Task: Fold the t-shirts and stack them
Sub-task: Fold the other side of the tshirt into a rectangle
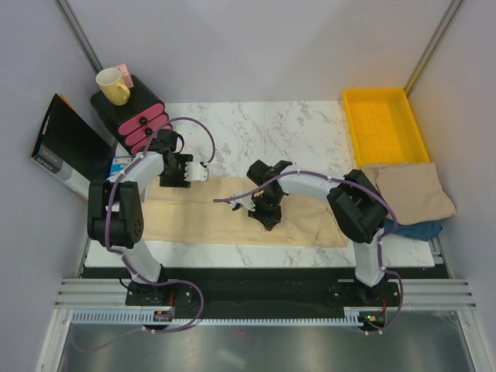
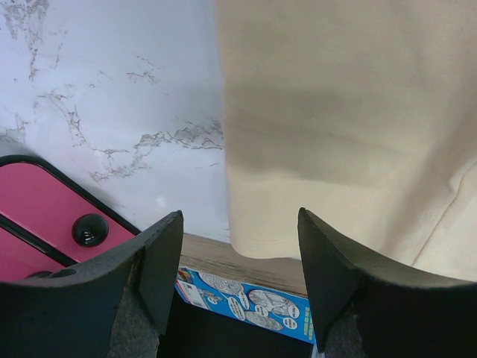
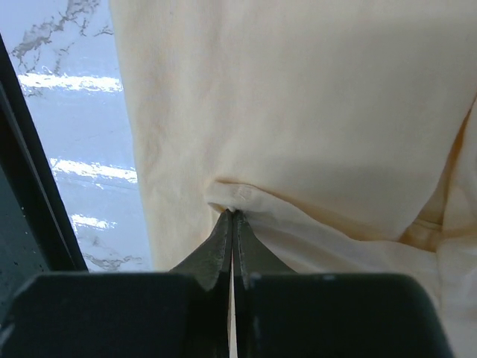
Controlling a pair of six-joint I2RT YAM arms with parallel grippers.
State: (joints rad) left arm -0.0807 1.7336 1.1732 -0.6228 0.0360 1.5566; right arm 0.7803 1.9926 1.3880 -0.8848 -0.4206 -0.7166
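A pale cream t-shirt (image 1: pixel 201 221) lies spread across the front of the marble table. My right gripper (image 1: pixel 267 217) is over its middle and shut on a pinched fold of it; the wrist view shows the closed tips (image 3: pixel 235 212) biting a raised ridge of the cloth (image 3: pixel 313 112). My left gripper (image 1: pixel 174 177) is open and empty above the shirt's left far edge. Its wrist view shows the gripper (image 2: pixel 240 215) with jaws wide apart over the shirt's hem (image 2: pixel 350 112). A second, folded beige-tan t-shirt (image 1: pixel 407 190) lies at the right.
A yellow tray (image 1: pixel 385 124) stands at the back right. A blue cloth (image 1: pixel 422 230) sticks out under the folded shirt. A pink case (image 1: pixel 139 116) with a yellow mug (image 1: pixel 112 85), a black box (image 1: pixel 66 147) and a blue printed box (image 2: pixel 246 298) sit at the left edge.
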